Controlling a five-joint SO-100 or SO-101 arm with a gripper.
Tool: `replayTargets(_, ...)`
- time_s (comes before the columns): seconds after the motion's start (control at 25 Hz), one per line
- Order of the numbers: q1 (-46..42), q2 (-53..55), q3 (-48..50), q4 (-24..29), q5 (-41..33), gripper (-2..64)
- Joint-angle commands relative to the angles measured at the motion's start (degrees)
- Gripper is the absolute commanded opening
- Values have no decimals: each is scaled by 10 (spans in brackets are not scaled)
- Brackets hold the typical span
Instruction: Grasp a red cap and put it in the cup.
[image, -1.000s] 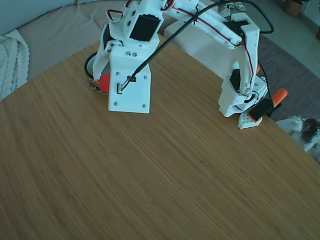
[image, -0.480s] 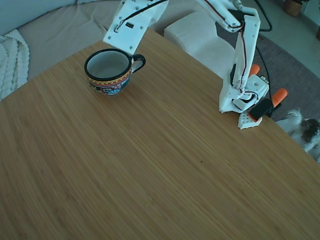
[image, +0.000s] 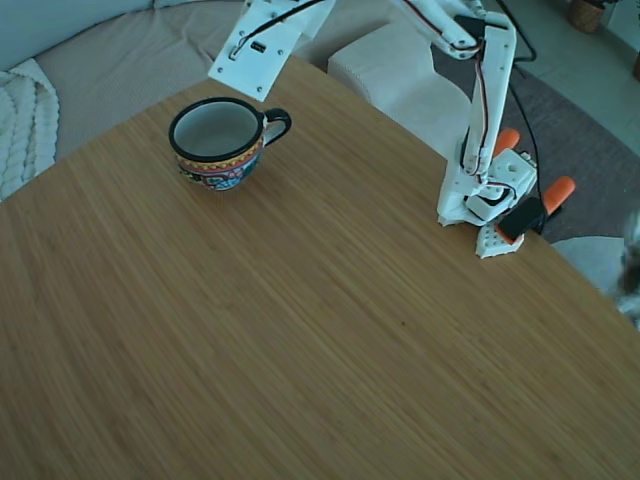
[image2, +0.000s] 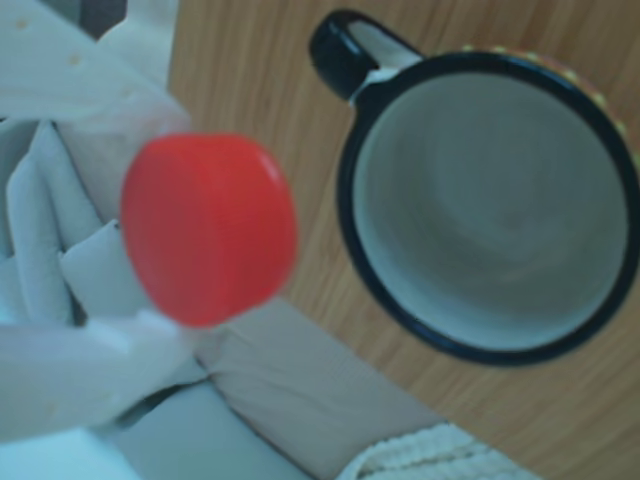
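Note:
The red cap shows large and close in the other view, pinched between the white fingers of my gripper, which is shut on it. The cup lies to the right of the cap in that view; its pale grey inside holds nothing. In the fixed view the cup, black-rimmed with a colourful band, stands at the table's far left. My gripper hangs above its far right side, by the handle. The white gripper body hides the cap in the fixed view.
The arm's base is clamped at the table's right edge with orange clamp handles. A pale cushion and a knitted blanket lie beyond the round wooden table.
A second ago the gripper stood in front of the cup, hiding most of it. It has swung back, uncovering the cup. It has barely moved in the last half second.

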Motion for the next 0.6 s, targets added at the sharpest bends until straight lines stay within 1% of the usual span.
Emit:
replayTargets(0.0,2,-18,-43,-4,4,-5)
replayTargets(0.32,4,-83,-114,-5,4,-5)
replayTargets(0.56,-22,-132,-159,-5,4,-5)
